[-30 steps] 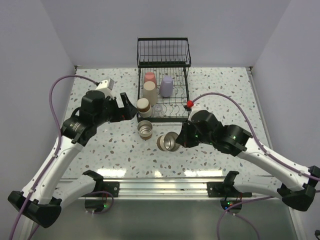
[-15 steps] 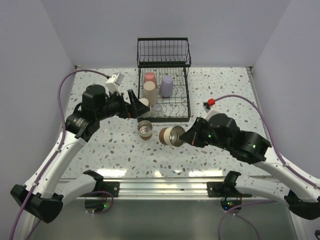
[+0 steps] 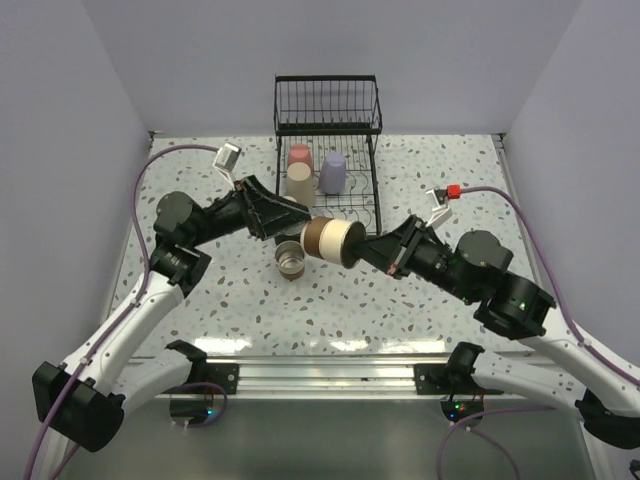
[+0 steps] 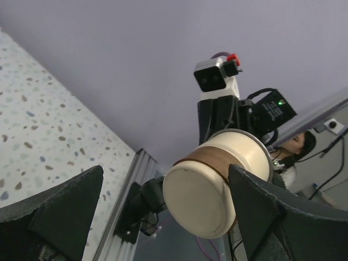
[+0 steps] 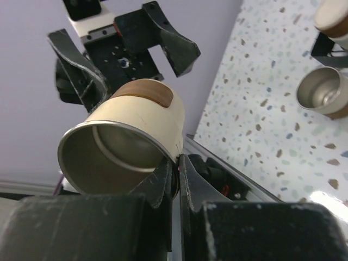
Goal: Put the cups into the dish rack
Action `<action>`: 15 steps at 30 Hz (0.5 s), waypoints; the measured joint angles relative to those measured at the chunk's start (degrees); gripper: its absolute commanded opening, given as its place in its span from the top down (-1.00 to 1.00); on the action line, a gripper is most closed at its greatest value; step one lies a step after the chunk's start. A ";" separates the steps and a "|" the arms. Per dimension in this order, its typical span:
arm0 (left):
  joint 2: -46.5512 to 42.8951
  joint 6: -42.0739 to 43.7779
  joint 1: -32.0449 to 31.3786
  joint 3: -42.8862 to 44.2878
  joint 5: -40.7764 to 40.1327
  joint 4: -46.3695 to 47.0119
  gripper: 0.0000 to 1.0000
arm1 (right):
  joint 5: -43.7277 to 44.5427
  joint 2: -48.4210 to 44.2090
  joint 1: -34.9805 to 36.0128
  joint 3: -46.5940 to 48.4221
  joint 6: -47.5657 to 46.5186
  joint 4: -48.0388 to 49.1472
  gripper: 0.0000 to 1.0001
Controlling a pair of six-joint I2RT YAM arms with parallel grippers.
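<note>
A cream cup with a brown band and shiny inside (image 3: 328,241) hangs on its side above the table. My right gripper (image 3: 374,251) is shut on its rim (image 5: 175,163), one finger inside and one outside. My left gripper (image 3: 297,220) stands open just left of it. In the left wrist view the cup's base (image 4: 205,191) sits between the wide-apart fingers (image 4: 60,209), close to the right one. A second metal-lined cup (image 3: 290,260) stands upright on the table. The black wire dish rack (image 3: 327,110) holds a pink cup (image 3: 299,154), a beige cup (image 3: 299,184) and a lavender cup (image 3: 333,172).
The rack's tall wire basket stands at the back. The speckled table is walled on three sides. An aluminium rail (image 3: 320,372) with both arm bases runs along the near edge. Purple cables (image 3: 180,152) loop off each wrist.
My right gripper has lifted the cream and brown cup higher above the table. My left gripper has swung right, its open fingers now at the cup's base.
</note>
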 measured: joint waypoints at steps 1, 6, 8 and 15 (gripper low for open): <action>0.22 -2.93 0.02 -0.83 0.96 4.61 -1.00 | -0.28 -0.11 0.00 0.00 0.31 1.64 1.00; 2.12 -13.64 0.07 -1.11 3.45 22.62 -1.00 | -0.98 0.66 0.00 0.07 1.16 8.52 1.00; 2.45 -16.59 0.07 -1.42 3.74 27.74 -1.00 | -1.64 1.53 -0.09 0.50 1.11 9.70 1.00; 5.68 -25.16 0.07 -2.62 4.85 40.26 -1.00 | -4.87 7.52 -0.90 3.43 1.03 13.18 1.00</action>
